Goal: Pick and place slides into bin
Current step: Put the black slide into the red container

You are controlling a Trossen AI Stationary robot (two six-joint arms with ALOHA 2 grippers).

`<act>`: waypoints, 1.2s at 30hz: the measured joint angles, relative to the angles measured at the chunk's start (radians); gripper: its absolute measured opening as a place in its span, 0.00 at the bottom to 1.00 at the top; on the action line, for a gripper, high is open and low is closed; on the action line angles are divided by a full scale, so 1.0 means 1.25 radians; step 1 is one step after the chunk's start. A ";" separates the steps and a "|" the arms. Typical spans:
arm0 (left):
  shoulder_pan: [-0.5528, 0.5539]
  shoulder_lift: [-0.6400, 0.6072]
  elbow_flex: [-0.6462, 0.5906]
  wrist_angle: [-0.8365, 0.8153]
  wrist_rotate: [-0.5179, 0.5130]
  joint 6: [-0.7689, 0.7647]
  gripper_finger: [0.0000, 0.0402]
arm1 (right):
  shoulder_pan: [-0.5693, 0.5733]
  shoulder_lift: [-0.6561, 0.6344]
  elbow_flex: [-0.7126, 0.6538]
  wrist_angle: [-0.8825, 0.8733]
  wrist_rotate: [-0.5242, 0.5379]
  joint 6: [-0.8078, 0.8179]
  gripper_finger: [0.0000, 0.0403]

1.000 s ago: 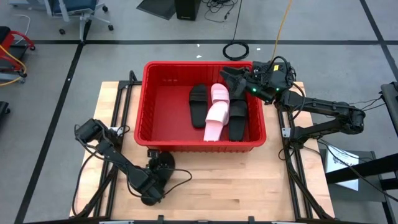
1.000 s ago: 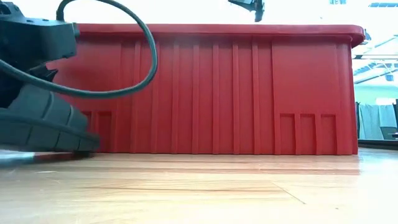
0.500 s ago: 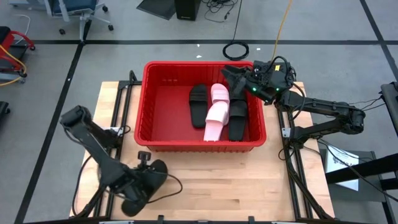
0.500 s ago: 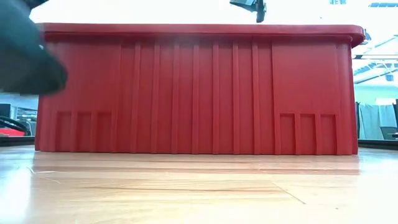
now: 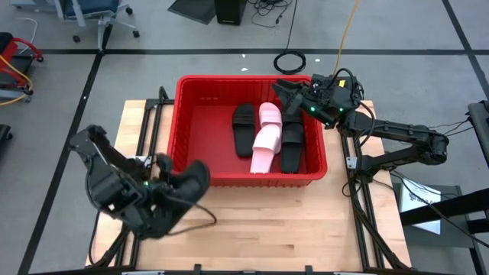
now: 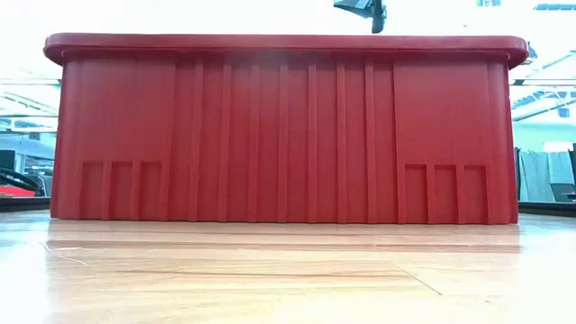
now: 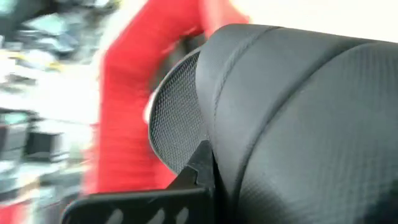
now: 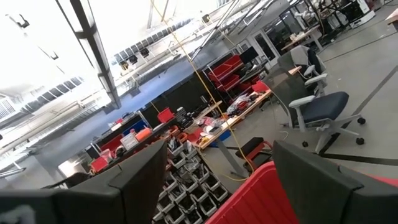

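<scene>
The left gripper (image 5: 177,186) is sitting closed on a black slide (image 5: 191,177), jaws clamped fully down on it; the left wrist view is showing the textured black strap (image 7: 292,124) filling most of the picture with the red wall of the bin (image 7: 127,118) just behind. In the high view this gripper is hanging above the table (image 5: 260,229) near its left side, with the held slide just outside the bin's (image 5: 183,130) near wall, close to the near left corner, and not yet over the rim. The right gripper (image 5: 284,90) is standing with jaws wide apart and nothing between them, poised over the bin's far right corner; its wrist view is showing only the two dark fingers (image 8: 143,180), a strip of red rim and the room beyond. Inside the bin four slides are lying in a row toward the right half: a black one (image 5: 244,128), two pink ones (image 5: 267,137) overlapping end to end, and another black one (image 5: 293,143). A further black one may be hiding under the right gripper, but I cannot tell. Judgement: task is running well past halfway, since no loose slide is showing on the table and the carried one is looking like the last or near last; remaining work is lifting it over the near wall and letting go
</scene>
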 joint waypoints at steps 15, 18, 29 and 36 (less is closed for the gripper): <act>0.391 -0.131 -0.003 -0.013 -0.102 0.232 0.03 | 0.008 0.000 0.000 -0.002 -0.005 0.018 0.70; 0.476 -0.134 -0.003 0.058 -0.087 0.295 0.06 | 0.018 0.000 0.000 -0.007 -0.006 0.012 0.70; 0.647 0.004 -0.003 0.313 0.010 0.412 0.03 | 0.035 -0.004 0.000 -0.025 -0.007 0.042 0.70; 0.706 0.119 -0.004 0.332 0.097 0.336 0.07 | 0.033 -0.017 0.001 0.024 -0.006 0.032 0.70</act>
